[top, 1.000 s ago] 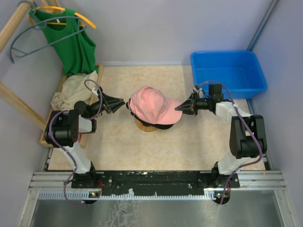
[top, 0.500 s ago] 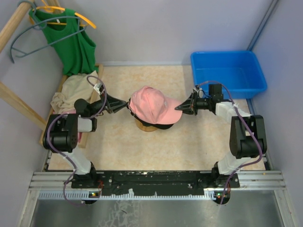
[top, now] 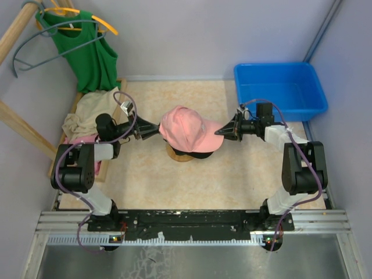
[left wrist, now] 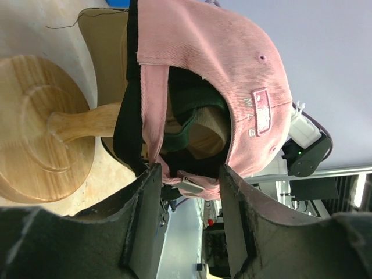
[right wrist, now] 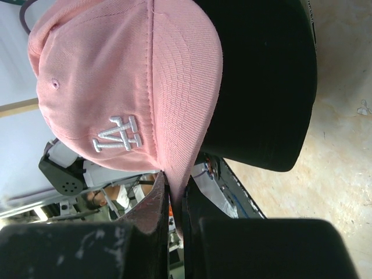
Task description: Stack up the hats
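One pink cap (top: pixel 185 129), brim toward right pincer (top: pixel 221 132)

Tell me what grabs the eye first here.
A pink cap tops a pile of caps on a wooden stand at the centre of the table. The right fingers pinch its brim; the left fingers stand open at its back strap. A blue bin sits far right.

hat stack (top: pixel 189 131) on stand (top: pixel 176 156), centre | tub (top: pixel 279 87) behind right | cloths (top: pixel 87 113) in tray (top: pixel 123 85) left
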Controlling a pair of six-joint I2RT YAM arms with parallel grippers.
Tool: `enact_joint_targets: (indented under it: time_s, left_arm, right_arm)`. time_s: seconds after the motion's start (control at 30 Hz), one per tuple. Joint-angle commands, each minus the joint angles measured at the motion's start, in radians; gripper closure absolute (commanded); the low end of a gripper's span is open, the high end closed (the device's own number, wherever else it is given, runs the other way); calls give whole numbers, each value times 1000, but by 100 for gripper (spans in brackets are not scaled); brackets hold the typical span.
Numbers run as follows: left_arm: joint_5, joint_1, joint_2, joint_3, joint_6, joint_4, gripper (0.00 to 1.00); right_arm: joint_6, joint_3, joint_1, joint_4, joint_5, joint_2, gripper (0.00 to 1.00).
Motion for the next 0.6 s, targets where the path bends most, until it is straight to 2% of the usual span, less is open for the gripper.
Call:
enact_joint_targets:
  time_s: [0.0, 0.17, 0.57]
  left_arm:
    - [-7, -5, -27, 30, 102, -123, 45]
    - [-19, -6, -42, 80, 204, -279, 43]
    - [-52, -47, -34, 149, 349, -482, 46]
  right_arm:
    - [-5, -20, 12, -15, 151, 19, 100]
    - [-4, -18, 12, -13, 152, 16, 100]
    - [7, -23, 12, -2, 153, 15, 100]
